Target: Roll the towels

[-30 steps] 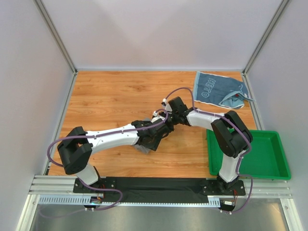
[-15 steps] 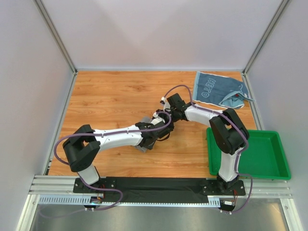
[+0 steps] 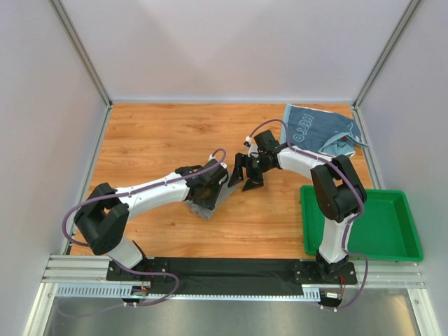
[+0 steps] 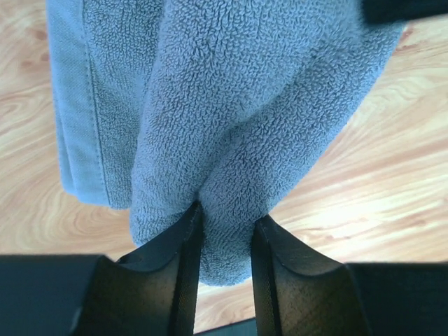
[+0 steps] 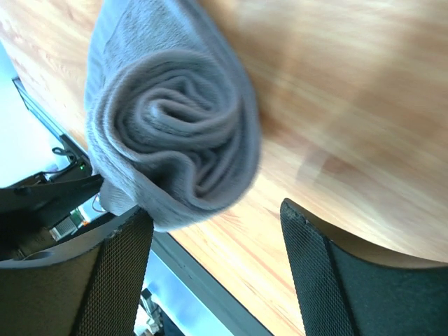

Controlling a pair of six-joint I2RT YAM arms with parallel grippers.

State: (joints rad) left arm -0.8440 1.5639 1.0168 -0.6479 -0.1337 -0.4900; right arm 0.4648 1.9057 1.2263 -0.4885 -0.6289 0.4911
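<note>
Left wrist view gives the closest look at the grey towel. A thick terry fold runs down between the fingers of the left hand, which stand narrow and pinch the cloth's lower edge. A flatter hemmed layer shows to the left of the fold, with the wooden desk behind it.

The right wrist view sees the same towel end-on, which no other camera does. It is wound into a loose spiral roll lying on the desk. The right hand is spread wide, one finger on each side, and neither pad presses the roll.

From the top external camera only a grey corner of the towel shows, near the middle of the desk, mostly covered by the left hand. The right hand is just beside it, jaws apart. A light blue towel with white lettering lies crumpled at the far right corner. A green tray sits at the near right edge.
</note>
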